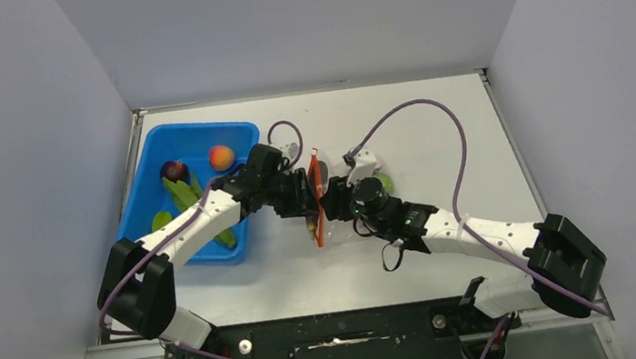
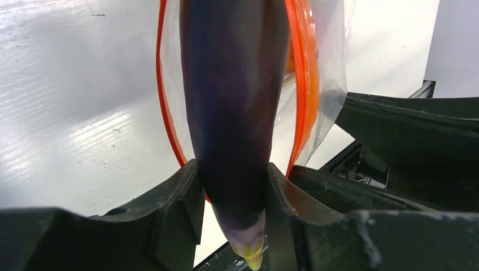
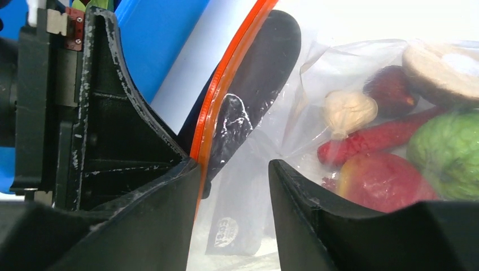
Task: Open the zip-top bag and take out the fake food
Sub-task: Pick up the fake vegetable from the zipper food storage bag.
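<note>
The zip-top bag is crinkly clear plastic, and its orange zipper stands upright between the two grippers. The zipper loop is spread open. A long dark purple eggplant reaches out through that mouth, and my left gripper is shut on it near its pale yellow tip. My right gripper is open, its fingers standing either side of the bag's clear wall just beside the zipper strip. Inside the bag lie a red fruit, a green bumpy ball, a white piece and a dark red piece.
A blue bin stands at the left of the table behind the left arm. It holds an orange-pink peach, long green pods and a dark item. Purple cables loop above both arms.
</note>
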You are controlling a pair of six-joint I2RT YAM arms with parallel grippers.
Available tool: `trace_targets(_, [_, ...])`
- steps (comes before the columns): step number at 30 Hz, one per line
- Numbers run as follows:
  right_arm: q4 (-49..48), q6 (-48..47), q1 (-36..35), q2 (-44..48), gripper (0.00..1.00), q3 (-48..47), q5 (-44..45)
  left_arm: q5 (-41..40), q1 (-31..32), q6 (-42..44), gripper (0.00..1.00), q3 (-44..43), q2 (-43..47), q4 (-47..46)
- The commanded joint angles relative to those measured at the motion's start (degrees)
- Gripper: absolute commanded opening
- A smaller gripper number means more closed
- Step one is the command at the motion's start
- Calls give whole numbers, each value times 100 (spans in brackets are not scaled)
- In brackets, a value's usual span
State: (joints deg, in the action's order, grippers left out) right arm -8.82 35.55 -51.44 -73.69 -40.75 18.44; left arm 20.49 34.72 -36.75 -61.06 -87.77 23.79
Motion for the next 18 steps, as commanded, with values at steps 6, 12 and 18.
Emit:
trace_targets(6, [126,91,150,-49,29,-258,-138,-41,0,124,0,-38,284,-95])
trace_targets(12, [235,50,243,-69,20,-273,-183,-69,-7,232,0,-124,261,47])
trace_targets(18, [284,-214,309,-2,24,-361,-521,-55,-1,497,0,-275,225,329])
